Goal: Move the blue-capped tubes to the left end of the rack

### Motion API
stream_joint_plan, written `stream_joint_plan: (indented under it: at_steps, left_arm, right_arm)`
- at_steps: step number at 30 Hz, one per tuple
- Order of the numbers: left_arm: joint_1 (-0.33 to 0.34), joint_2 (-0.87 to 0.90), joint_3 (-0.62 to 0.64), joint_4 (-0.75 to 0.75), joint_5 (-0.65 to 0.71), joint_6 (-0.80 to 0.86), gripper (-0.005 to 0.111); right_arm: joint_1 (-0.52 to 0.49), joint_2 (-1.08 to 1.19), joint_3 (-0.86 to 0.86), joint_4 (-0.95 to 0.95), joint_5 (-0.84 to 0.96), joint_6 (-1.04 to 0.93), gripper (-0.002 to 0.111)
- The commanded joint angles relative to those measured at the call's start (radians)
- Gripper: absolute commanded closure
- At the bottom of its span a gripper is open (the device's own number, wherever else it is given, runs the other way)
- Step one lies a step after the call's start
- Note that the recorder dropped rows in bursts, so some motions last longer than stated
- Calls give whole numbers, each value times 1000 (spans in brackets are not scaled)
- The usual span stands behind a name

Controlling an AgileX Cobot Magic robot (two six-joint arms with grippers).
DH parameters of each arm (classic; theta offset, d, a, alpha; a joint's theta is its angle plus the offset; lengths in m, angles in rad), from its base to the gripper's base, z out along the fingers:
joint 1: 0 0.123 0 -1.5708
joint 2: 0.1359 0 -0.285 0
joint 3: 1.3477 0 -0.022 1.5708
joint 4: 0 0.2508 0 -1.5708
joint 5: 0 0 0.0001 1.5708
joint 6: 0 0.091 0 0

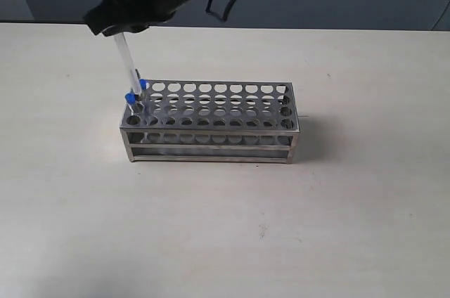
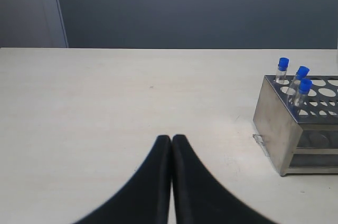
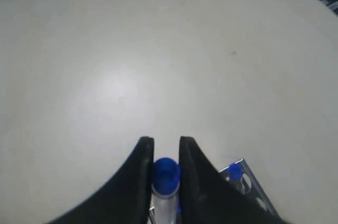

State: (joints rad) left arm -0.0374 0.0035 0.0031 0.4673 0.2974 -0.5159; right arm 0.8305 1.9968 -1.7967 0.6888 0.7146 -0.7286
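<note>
Right wrist view shows the right claw [image 3: 166,142] grasping a blue-capped tube [image 3: 166,174] over the left end of the rack [image 1: 211,119]; the left claw [image 2: 171,139] is clenched, empty.

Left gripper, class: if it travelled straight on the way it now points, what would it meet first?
Probably only the bare table: nothing stands ahead of the shut left gripper. The rack with its blue-capped tubes sits off to the side of that line. Depth is unclear.

The pale table [image 1: 337,228] carries the rack [image 1: 211,145], maybe a clear scrap [image 2: 260,140] beside.
</note>
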Motion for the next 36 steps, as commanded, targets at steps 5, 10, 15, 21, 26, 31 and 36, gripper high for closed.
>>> stream_joint_plan:
  at_steps: [5, 10, 15, 21, 26, 31, 36]
  left_arm:
    - [-6, -4, -3, -3, -5, -1, 106]
    - [-6, -4, -3, -3, -5, -1, 106]
    - [-6, -4, -3, -3, -5, -1, 106]
    - [-6, -4, -3, -3, -5, -1, 106]
    - [-6, -4, -3, -3, -9, -1, 106]
    - [-6, -4, -3, -1, -7, -1, 106]
    - [-6, -4, -3, -1, -7, -1, 106]
  right_arm:
    - [-2, -154, 320, 286, -253, -288, 108]
    - [-2, -165, 420, 623, -252, -636, 108]
    - [-2, -161, 475, 892, -258, -930, 108]
    - [-2, -127, 475, 910, -262, -985, 108]
    - [-2, -92, 475, 937, -258, -1032, 108]
    - [-2, -59, 475, 1056, -258, -1202, 108]
    - [-2, -27, 475, 1056, -254, -1207, 108]
